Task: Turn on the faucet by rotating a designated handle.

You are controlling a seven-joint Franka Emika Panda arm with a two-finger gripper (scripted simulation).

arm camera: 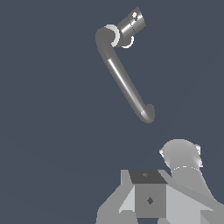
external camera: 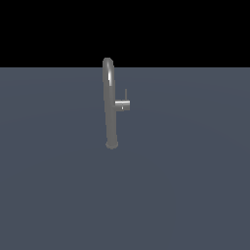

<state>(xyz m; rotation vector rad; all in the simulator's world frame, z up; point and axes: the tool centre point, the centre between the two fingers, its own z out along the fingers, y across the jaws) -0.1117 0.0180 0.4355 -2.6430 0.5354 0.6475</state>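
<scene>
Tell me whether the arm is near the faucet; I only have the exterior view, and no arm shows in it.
Observer: The wrist view looks down on the faucet from above, with clear space around it.
Operator: Are the jaws showing there?
Observer: Yes. Grey robot body parts show, and the jaws among them.
Operator: And the handle?
Observer: Nothing touches the handle. It juts from the pipe on the side away from those body parts, and the arched spout end points toward them.

Bare simulated scene: flat grey floor (external camera: pixel 185 195), black backdrop, lone faucet (external camera: pixel 110 105)
</scene>
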